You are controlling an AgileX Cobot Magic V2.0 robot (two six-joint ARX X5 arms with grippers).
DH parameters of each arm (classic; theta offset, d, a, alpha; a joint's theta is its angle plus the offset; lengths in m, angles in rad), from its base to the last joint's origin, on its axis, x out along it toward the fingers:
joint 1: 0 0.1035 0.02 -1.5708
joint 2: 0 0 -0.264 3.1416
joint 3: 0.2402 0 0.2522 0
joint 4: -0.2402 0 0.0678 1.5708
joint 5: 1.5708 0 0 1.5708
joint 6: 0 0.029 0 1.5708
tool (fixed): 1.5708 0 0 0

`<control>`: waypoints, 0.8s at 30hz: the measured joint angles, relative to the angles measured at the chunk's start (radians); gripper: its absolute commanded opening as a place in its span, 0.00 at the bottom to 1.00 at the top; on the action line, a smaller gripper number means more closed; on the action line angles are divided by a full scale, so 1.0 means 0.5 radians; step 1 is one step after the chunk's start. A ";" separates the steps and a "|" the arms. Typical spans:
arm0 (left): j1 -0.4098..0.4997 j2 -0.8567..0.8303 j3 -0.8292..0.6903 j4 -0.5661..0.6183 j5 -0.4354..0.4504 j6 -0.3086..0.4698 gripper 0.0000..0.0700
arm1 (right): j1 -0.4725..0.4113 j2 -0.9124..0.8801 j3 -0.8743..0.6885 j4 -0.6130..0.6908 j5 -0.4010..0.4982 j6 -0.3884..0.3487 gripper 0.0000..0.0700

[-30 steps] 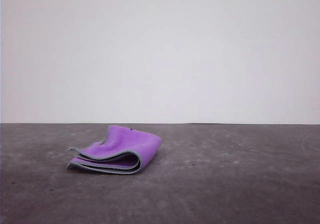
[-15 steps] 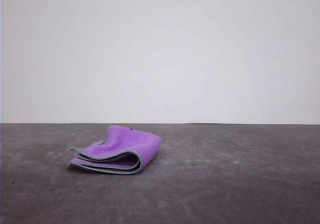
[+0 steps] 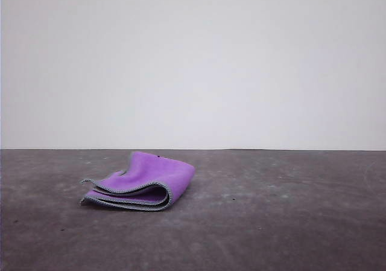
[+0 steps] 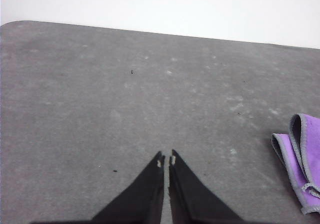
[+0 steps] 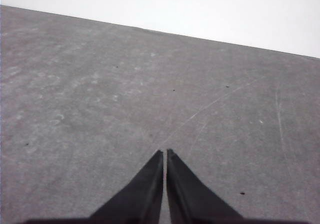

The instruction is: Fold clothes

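Observation:
The clothes (image 3: 145,181), a small purple cloth with a grey stitched hem, lie folded in layers on the grey table, left of centre in the front view. A corner of the clothes (image 4: 302,161) shows at the edge of the left wrist view, well off to the side of my left gripper (image 4: 166,158). That gripper's black fingers are shut with nothing between them, above bare table. My right gripper (image 5: 164,153) is shut too, empty, over bare table with no cloth near it.
The grey table (image 3: 271,216) is scuffed and speckled, and stretches back to a plain white wall (image 3: 193,60). Its far edge and a rounded corner (image 4: 20,25) show in the left wrist view.

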 measured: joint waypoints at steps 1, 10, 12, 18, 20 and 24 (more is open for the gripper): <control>0.000 0.000 0.000 0.001 0.000 0.000 0.00 | 0.000 0.000 0.000 0.000 0.000 0.000 0.01; 0.000 0.000 0.000 0.000 0.000 0.000 0.00 | 0.000 0.000 0.000 0.000 0.000 0.000 0.01; 0.000 0.000 0.000 0.000 0.000 0.000 0.00 | 0.000 0.000 0.000 0.000 0.000 0.000 0.01; 0.000 0.000 0.000 0.000 0.000 -0.001 0.00 | 0.001 0.000 -0.001 0.000 0.000 0.000 0.01; 0.000 0.000 0.000 0.001 0.000 0.000 0.00 | 0.001 0.000 -0.001 0.000 0.000 0.000 0.01; 0.000 0.000 0.000 0.000 0.000 0.000 0.00 | 0.001 0.000 0.000 0.000 0.000 0.000 0.01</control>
